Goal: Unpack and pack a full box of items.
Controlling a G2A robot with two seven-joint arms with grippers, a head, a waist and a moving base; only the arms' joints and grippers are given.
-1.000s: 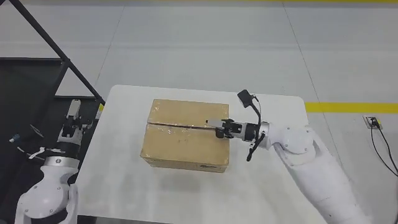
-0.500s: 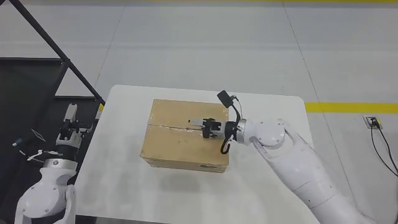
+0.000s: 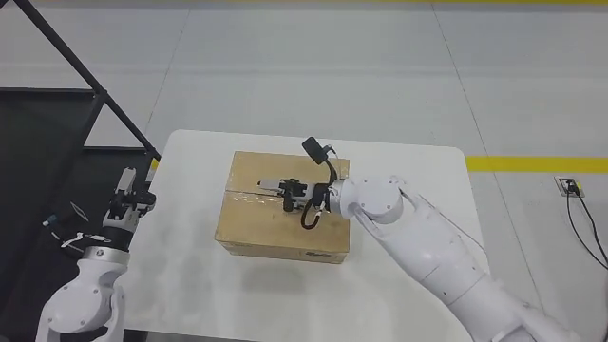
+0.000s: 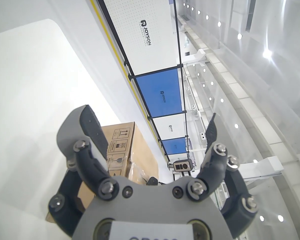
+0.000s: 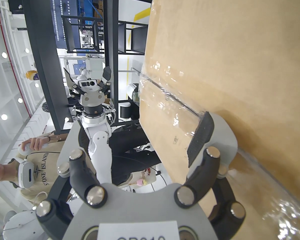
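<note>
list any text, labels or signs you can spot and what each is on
box side: handling pictograms, two upward arrows among them; captions too small to read
box front, top view: small dark print, too small to read
left tool base: white label, cut off at the picture's edge
right tool base: white label, likewise cut off
wall panels: a brand logo, left unquoted

The box (image 3: 256,226) is taped shut, contents hidden; the left gripper (image 4: 150,117) fingers (image 4: 92,131) block its near corner.
</note>
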